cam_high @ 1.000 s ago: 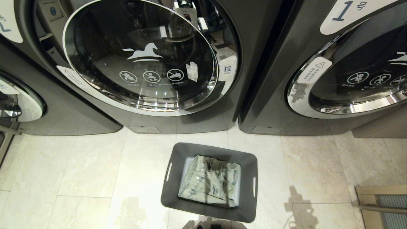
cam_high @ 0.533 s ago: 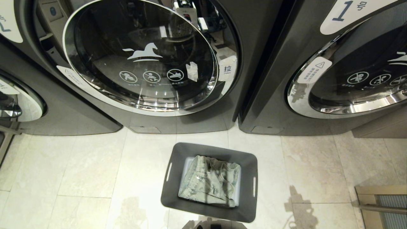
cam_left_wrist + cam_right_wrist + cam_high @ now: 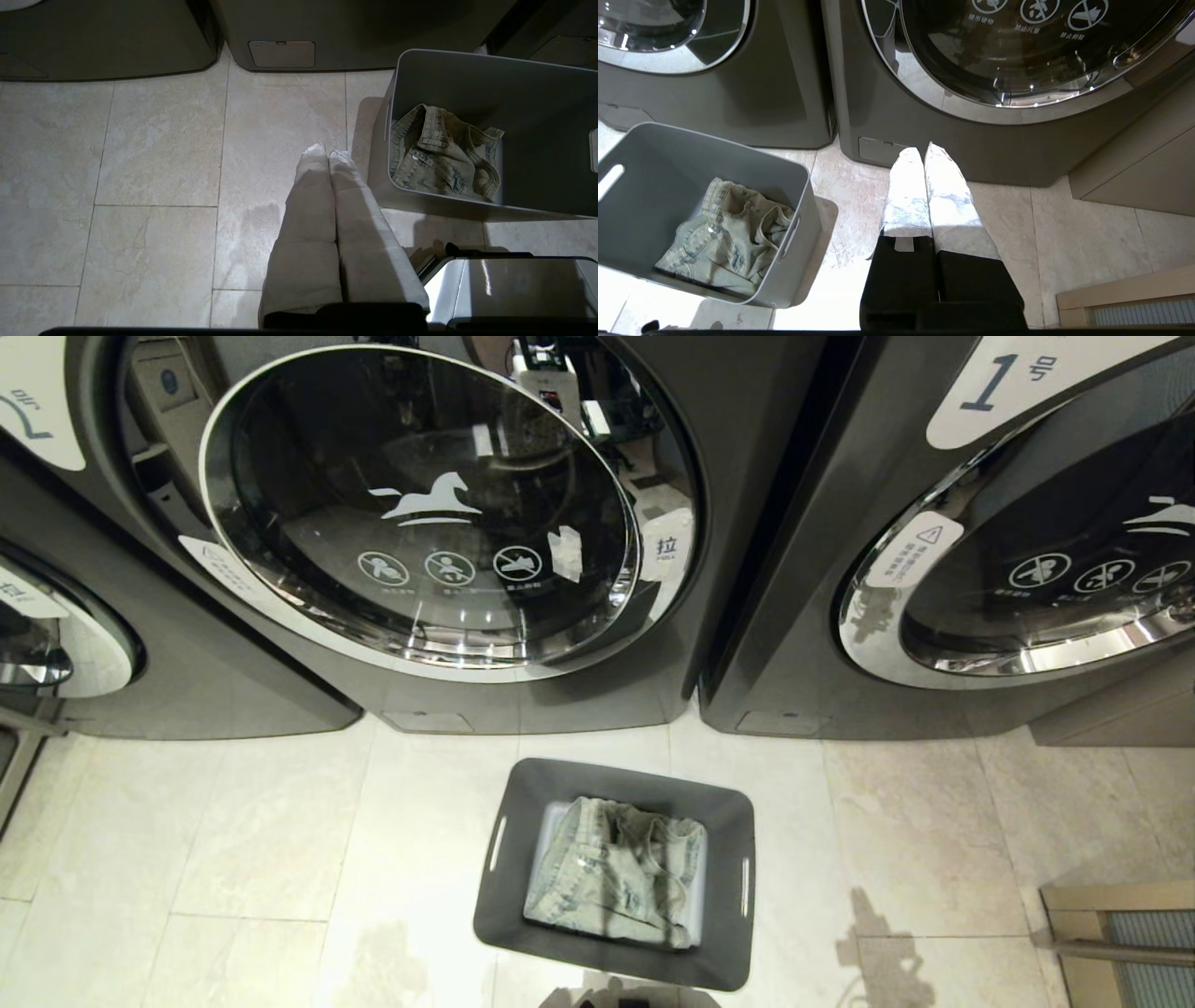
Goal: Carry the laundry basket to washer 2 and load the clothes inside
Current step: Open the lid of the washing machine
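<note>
Nearest the robot, both arms hang parked over the floor [image 3: 261, 840] on either side of the load: the left gripper [image 3: 327, 151] has its cloth-wrapped jaws pressed together on nothing, and the right gripper [image 3: 920, 151] likewise has its jaws clenched and empty, pointing toward the foot of the machine marked 1. Between them the laundry basket [image 3: 495, 905] stands on the pale, faintly veined stone tiles, a grey plastic tub with smooth tapered walls, rounded corners and a narrow slot handle in each side wall. The clothes [image 3: 611, 882] lie crumpled in its bottom, a pale green-grey washed denim piece with stitched seams and a small metal button, taking up only part of the tub. As a judgement, the carrying looks done, since the tub sits just in front of the washers, close to the gap between the two; the loading has not begun, because the garment is untouched and no jaws hold it. Beyond, washer 2 [image 3: 709, 476] shows matt dark grey panels, and its round glass door [image 3: 420, 513], chrome-rimmed and printed with a white horse mark, appears shut, so reaching into the drum will need it opened first. To its right stands washer 1 [image 3: 803, 616], alike in finish, its door seemingly shut.
</note>
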Controlling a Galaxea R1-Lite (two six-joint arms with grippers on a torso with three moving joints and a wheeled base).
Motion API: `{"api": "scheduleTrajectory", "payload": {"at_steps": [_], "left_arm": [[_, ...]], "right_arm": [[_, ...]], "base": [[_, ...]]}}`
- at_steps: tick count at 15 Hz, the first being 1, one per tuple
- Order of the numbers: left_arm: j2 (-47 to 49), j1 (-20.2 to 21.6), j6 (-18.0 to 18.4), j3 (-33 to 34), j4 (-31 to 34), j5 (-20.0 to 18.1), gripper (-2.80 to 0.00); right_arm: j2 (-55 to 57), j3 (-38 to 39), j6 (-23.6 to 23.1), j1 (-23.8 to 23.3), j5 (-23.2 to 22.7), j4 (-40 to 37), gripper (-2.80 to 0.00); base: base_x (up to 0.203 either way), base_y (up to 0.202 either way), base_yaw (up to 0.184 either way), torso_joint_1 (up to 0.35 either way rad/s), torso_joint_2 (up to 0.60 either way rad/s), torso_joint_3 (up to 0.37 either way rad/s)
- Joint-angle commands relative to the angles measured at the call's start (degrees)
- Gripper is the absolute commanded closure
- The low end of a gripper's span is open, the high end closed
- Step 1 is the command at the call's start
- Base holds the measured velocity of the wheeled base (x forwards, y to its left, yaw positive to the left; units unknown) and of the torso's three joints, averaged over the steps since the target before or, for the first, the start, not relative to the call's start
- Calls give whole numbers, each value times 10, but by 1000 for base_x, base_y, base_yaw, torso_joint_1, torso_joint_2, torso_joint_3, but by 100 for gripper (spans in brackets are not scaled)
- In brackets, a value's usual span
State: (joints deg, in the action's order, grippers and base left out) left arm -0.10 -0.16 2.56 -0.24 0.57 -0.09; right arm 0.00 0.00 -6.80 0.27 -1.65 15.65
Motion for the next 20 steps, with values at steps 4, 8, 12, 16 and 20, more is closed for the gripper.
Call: {"api": "scheduleTrajectory", "payload": {"at_steps": [4, 8, 12, 16, 20], "left_arm": [[0, 0, 0, 0, 0, 0, 0], [0, 0, -1, 0, 0, 0, 0], [0, 0, -3, 0, 0, 0, 0], [0, 0, -4, 0, 0, 1, 0], [0, 0, -5, 0, 0, 1, 0]], "right_arm": [[1, 23, -1, 1, -1, 6, 0], [1, 23, -1, 0, -2, 6, 0], [1, 23, -1, 0, -1, 5, 0], [1, 23, -3, 1, -3, 6, 0], [1, 23, -1, 1, 0, 6, 0]], "base": [[0, 0, 0, 4, 4, 190], [0, 0, 0, 4, 4, 206], [0, 0, 0, 3, 0, 204], [0, 0, 0, 4, 6, 207], [0, 0, 0, 4, 3, 204]]}}
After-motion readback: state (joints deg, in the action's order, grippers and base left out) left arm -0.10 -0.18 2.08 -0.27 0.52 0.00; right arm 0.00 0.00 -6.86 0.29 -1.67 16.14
